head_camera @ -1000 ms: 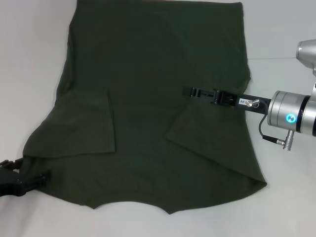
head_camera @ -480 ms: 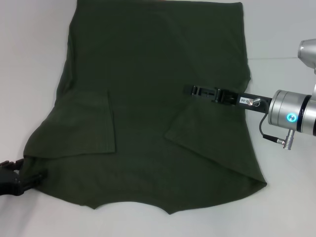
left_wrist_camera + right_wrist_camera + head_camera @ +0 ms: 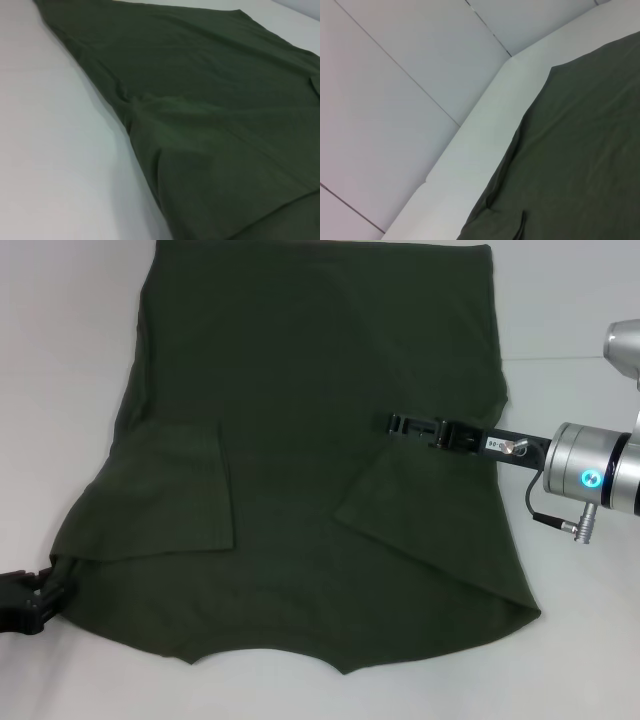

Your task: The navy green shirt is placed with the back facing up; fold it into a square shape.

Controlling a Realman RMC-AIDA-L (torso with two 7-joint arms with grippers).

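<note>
Left gripper drawn back toward the near left corner of the bench; right gripper held still.

The left gripper [image 3: 45,590] sits at the shirt's near left corner, its jaws about half open and closing, touching the cloth edge; whether they pinch the fabric cannot be told. The right gripper [image 3: 400,425] lies low over the right half of the cloth, reaching in from the bench's right edge, its jaws fully open; a grip on fabric cannot be made out. The navy green shirt [image 3: 310,440] lies spread flat, plain side up, from the far edge to the near edge of the white bench [image 3: 60,360], with both sleeves folded inward over the body.
</note>
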